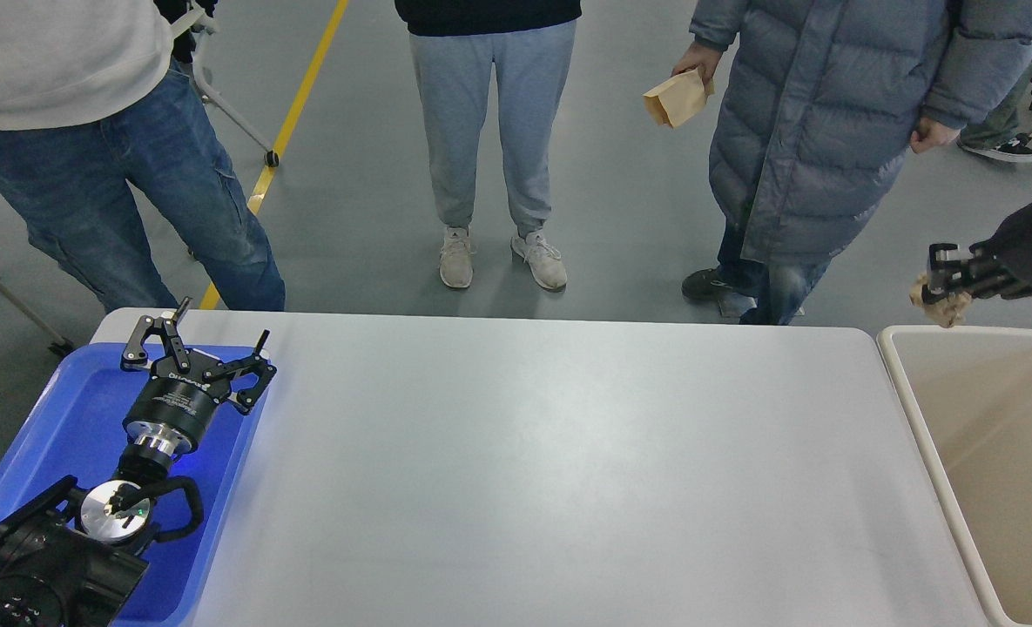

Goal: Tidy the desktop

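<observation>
The desktop (533,453) is a wide light-grey tabletop with rounded corners, and nothing lies on its bare surface. My left gripper (202,335) is open and empty, hovering over the far end of the blue tray (54,435) at the table's left. My right gripper (940,279) is shut on a small crumpled beige wad (942,305) and holds it high, above the far edge of the beige bin (986,435) at the table's right.
Three people stand on the grey floor just beyond the table's far edge; the one in the grey coat holds a brown paper bag (677,96). A yellow floor line (293,113) runs away at the back left.
</observation>
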Controlling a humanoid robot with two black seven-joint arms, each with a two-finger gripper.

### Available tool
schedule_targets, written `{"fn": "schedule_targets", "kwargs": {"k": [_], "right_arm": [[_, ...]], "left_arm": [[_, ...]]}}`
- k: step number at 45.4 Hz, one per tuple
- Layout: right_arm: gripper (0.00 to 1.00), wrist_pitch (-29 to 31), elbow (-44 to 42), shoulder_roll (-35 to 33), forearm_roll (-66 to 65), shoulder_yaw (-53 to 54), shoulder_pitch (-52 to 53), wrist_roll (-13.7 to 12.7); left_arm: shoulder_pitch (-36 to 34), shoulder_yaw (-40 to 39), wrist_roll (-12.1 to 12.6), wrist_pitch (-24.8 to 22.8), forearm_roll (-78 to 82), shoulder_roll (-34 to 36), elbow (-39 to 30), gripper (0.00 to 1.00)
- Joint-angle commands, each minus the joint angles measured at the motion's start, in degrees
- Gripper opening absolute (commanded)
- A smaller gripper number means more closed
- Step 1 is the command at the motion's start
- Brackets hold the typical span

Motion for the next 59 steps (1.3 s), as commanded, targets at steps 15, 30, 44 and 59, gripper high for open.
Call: {"fn": "schedule_targets", "kwargs": {"k": [15, 30, 44, 59], "right_arm": [[0.0, 5.7, 8.7, -4.3, -0.3, -5.6, 21.5, 0.0], [0.0, 5.7, 9.0, -4.5, -0.4, -5.8, 28.2, -0.1], [0.0, 5.7, 9.2, -4.5, -1.6, -6.6, 28.7, -0.1], [0.0, 5.7, 6.7, -8.4, -5.4, -11.0, 26.4, 0.0]], "left_arm": [[0.0, 0.0, 0.0, 0.0, 0.0, 0.0, 0.0, 1.0], [0.0, 0.0, 0.0, 0.0, 0.0, 0.0, 0.0, 1.0], [0.0, 0.0, 0.0, 0.0, 0.0, 0.0, 0.0, 1.0], [0.0, 0.0, 0.0, 0.0, 0.0, 0.0, 0.0, 1.0]]}}
